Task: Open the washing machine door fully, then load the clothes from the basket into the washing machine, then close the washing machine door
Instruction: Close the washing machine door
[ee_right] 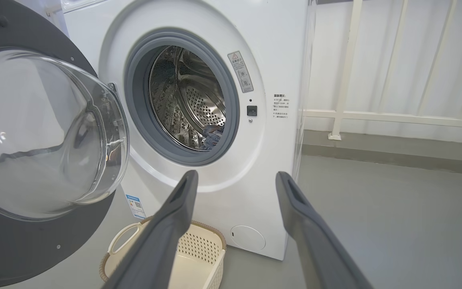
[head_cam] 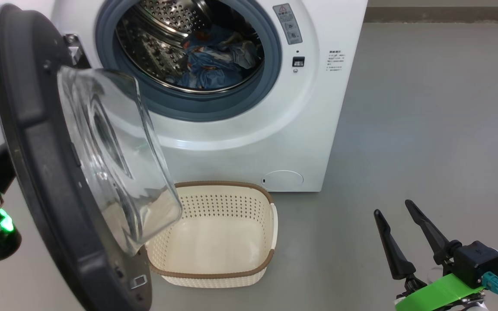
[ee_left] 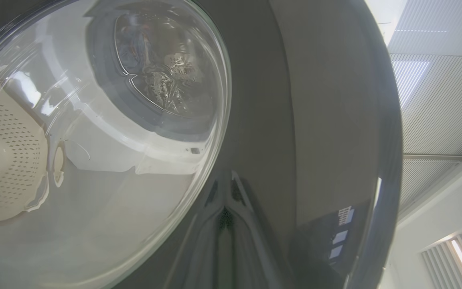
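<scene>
Clothes [head_cam: 214, 65] lie in the washer [head_cam: 309, 108] drum, upper centre; door [head_cam: 33, 129] open at left, above the basket [head_cam: 231, 185]. Right jaws released, lower right; left jaws clenched, facing the door.

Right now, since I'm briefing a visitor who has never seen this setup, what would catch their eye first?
The washing machine door stands open at the head view's left, its bulging glass bowl in front of the empty basket on the floor. Beyond, the blue clothes lie in the steel drum of the washing machine, and the right gripper hangs open at lower right.
</scene>
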